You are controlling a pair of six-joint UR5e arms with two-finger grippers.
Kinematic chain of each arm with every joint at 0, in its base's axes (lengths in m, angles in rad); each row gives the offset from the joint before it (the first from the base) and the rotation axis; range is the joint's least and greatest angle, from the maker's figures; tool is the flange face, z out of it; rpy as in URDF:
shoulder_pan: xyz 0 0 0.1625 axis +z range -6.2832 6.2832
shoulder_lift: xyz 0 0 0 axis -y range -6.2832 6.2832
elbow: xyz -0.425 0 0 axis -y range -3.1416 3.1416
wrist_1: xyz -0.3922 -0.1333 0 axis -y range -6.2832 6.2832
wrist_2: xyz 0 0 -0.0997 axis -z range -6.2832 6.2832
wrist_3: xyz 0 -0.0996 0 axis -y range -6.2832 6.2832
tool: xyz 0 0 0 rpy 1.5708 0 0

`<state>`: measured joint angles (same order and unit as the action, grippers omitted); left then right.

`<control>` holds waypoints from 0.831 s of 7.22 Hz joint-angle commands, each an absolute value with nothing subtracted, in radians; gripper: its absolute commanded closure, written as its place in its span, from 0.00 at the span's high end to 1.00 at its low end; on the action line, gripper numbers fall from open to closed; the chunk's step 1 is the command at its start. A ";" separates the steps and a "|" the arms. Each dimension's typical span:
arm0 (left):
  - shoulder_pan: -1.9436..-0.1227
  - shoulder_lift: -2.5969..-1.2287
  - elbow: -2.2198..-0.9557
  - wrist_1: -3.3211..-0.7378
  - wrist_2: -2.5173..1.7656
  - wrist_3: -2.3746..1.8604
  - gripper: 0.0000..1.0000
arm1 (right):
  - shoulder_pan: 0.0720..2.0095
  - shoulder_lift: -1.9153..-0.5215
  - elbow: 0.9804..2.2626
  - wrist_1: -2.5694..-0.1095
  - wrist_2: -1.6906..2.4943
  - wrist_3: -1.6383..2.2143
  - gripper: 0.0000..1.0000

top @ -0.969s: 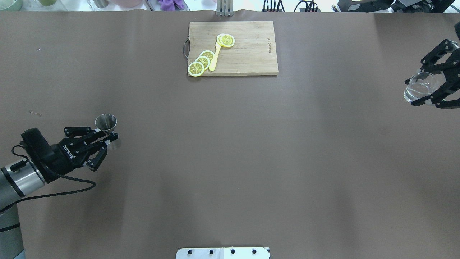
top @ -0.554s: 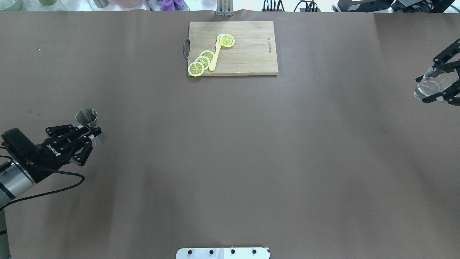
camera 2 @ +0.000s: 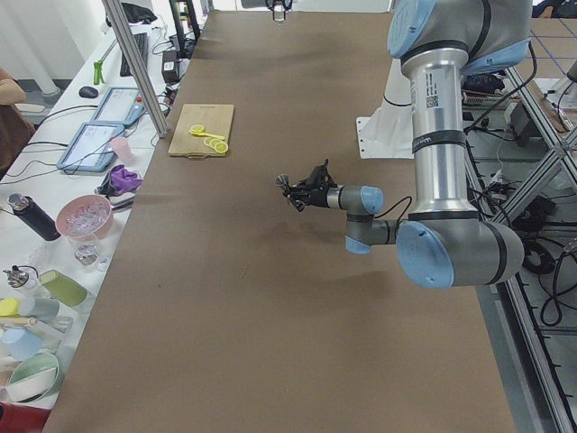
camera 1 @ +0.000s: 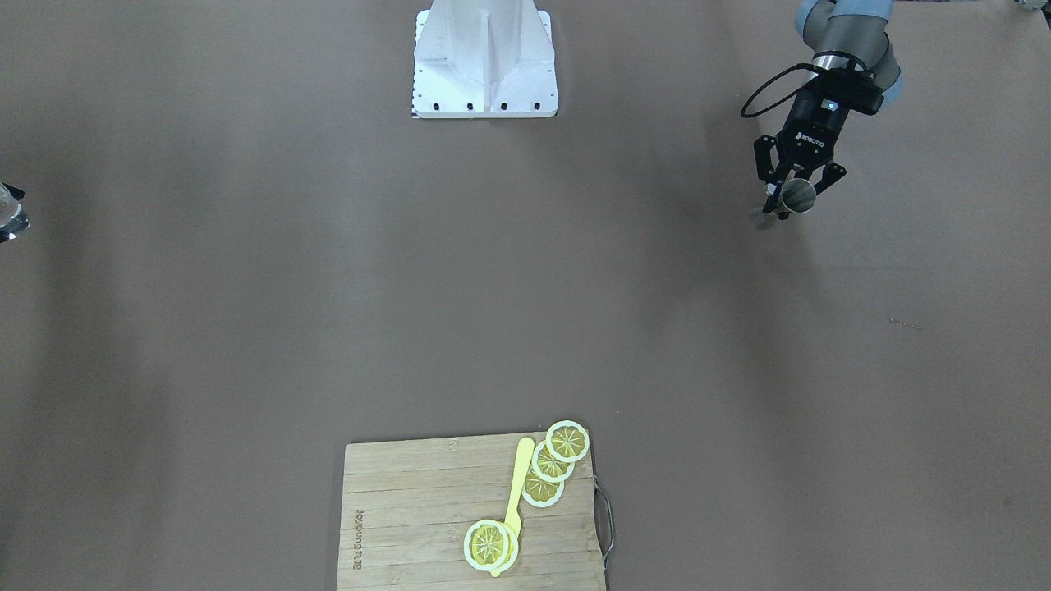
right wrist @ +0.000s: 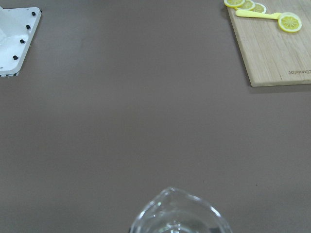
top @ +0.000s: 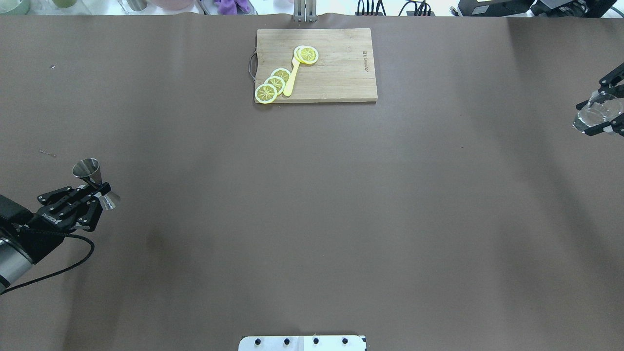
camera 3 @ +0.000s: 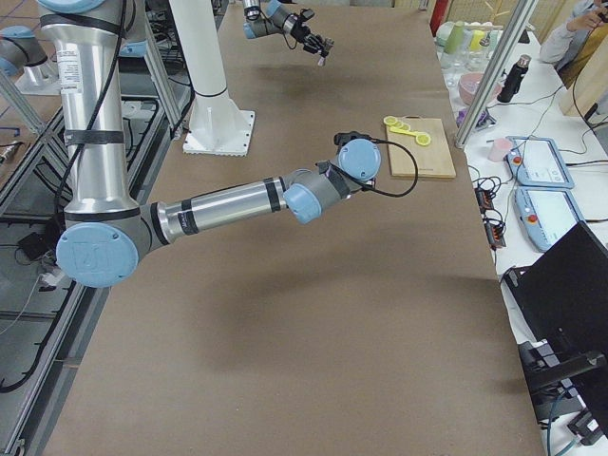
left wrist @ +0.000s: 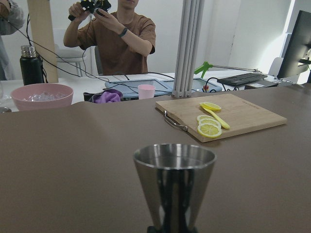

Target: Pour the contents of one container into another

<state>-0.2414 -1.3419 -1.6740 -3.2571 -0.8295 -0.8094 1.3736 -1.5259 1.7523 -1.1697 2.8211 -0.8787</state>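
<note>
The left gripper, jaws clamped on the steel jigger at its narrow waist by the surface's left edge, may let it pivot and spill, well apart from the clear glass clamped in the right gripper.

the overhead view looks forward and down from the near side, wide over the table, with the cutting board at its far edge. the front-facing view looks steeply down from the far side. two side views look along the table from its ends. the left wrist camera sits low, close behind the jigger; the right peers over the glass. all six show the board.
</note>
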 commanded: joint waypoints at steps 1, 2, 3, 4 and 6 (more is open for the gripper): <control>-0.230 -1.350 -1.667 -3.222 -0.785 -0.845 0.00 | 1.374 -1.487 1.715 -1.161 2.774 -0.789 0.00; -0.229 -1.386 -1.648 -3.212 -0.776 -0.842 0.00 | 1.373 -1.465 1.712 -1.161 2.743 -0.732 0.00; -0.229 -1.416 -1.635 -3.197 -0.764 -0.841 0.00 | 1.373 -1.445 1.713 -1.161 2.712 -0.679 0.00; -0.229 -1.420 -1.635 -3.192 -0.765 -0.836 0.00 | 1.373 -1.421 1.718 -1.163 2.682 -0.616 0.00; -0.236 -1.481 -1.635 -3.182 -0.765 -0.793 0.00 | 1.365 -1.382 1.738 -1.161 2.634 -0.496 0.00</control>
